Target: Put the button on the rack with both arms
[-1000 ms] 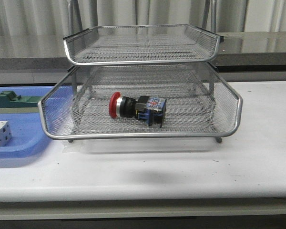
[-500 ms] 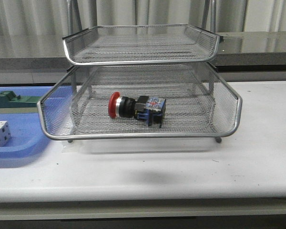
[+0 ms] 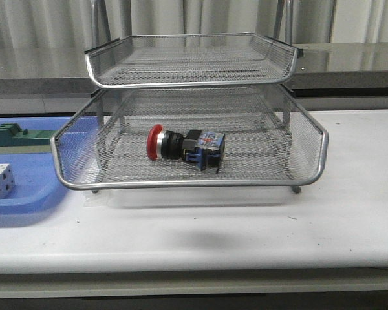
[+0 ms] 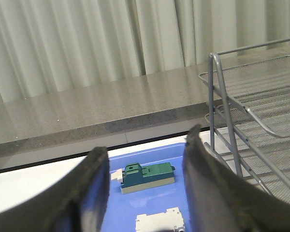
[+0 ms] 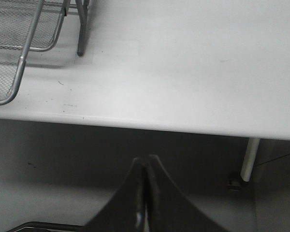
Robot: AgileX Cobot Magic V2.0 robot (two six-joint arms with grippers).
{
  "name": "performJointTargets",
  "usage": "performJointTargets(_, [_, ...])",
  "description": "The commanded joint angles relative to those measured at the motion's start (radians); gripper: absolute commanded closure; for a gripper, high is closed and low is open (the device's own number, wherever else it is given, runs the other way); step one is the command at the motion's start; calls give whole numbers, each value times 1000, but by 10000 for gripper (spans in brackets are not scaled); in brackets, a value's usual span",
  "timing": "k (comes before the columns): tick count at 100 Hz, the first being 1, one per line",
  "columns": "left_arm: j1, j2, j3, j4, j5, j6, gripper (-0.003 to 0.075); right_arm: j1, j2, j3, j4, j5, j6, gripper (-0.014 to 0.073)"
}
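The red-capped black push button is lying sideways in the silver wire-mesh rack's lower tray; left gripper fingers are sitting apart, empty; right gripper fingers are pressing together.

Frontal, wrist views sharing rack
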Motion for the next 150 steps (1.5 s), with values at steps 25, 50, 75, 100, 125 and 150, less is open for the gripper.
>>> performJointTargets(25, [2, 9, -27, -15, -82, -9, 741, 0, 1, -31, -13, -53, -3, 662])
performJointTargets(50, [2, 9, -25, -15, -82, -9, 741, 0, 1, -31, 45, -63, -3, 662])
performJointTargets(75, [2, 9, -25, -15, -80, -9, 741, 0, 78, -32, 219, -97, -154, 662])
performJointTargets(100, [2, 9, -25, -15, -80, -9, 741, 19, 275, -32, 473, -95, -424, 660])
performJointTargets(125, [2, 9, -25, -15, -80, -9, 741, 193, 432, -32, 500, -144, -617, 660])
performJointTargets(150, [2, 9, -25, -15, -80, -9, 741, 452, 569, -32, 457, -369, -700, 657])
